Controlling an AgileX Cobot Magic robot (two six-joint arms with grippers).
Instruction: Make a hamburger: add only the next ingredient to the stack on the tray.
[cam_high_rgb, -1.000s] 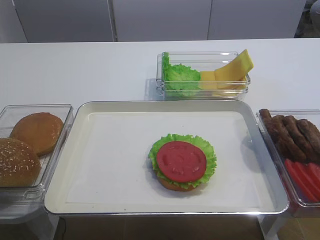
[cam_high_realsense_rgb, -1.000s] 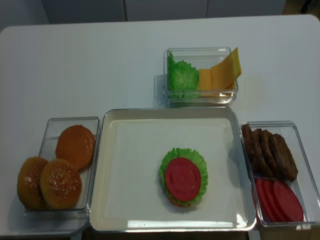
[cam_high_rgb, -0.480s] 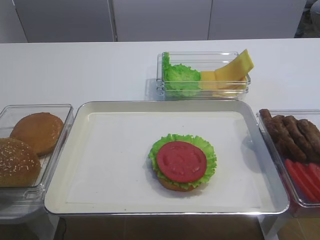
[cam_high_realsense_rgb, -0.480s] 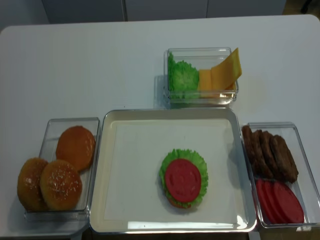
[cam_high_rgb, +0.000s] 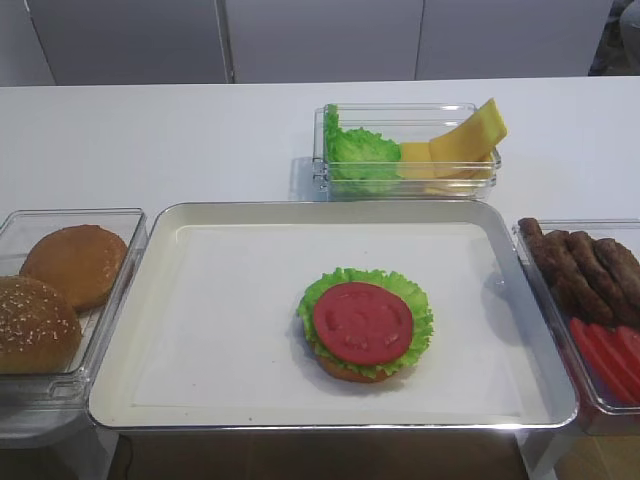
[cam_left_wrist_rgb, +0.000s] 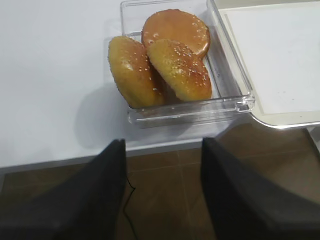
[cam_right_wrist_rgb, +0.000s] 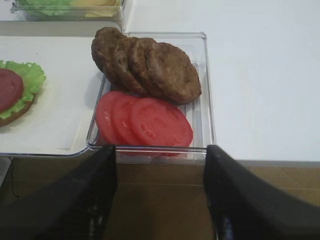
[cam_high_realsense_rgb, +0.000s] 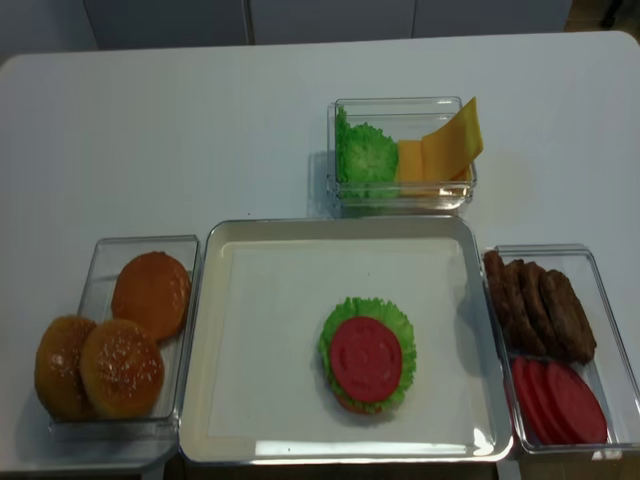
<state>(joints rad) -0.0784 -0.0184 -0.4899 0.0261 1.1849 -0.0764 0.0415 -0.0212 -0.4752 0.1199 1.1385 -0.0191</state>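
The stack (cam_high_rgb: 364, 330) stands on the white tray (cam_high_rgb: 230, 300), right of its middle: a bun base, a ruffled green lettuce leaf, and a flat red tomato slice (cam_high_rgb: 362, 322) lying on top. The realsense view shows the same tomato slice (cam_high_realsense_rgb: 366, 358) centred on the lettuce. Neither gripper appears in the two high views. In the right wrist view my right gripper (cam_right_wrist_rgb: 160, 149) is open and empty, below the table's front edge, just in front of the box of tomato slices (cam_right_wrist_rgb: 145, 122). My left gripper (cam_left_wrist_rgb: 163, 142) is open and empty, off the table's front edge near the buns (cam_left_wrist_rgb: 165, 65).
A clear box right of the tray holds brown meat patties (cam_high_rgb: 585, 270) and red tomato slices (cam_high_rgb: 605, 355). A clear box on the left holds buns (cam_high_rgb: 75, 262). Behind the tray a box holds lettuce (cam_high_rgb: 362, 155) and cheese slices (cam_high_rgb: 465, 140).
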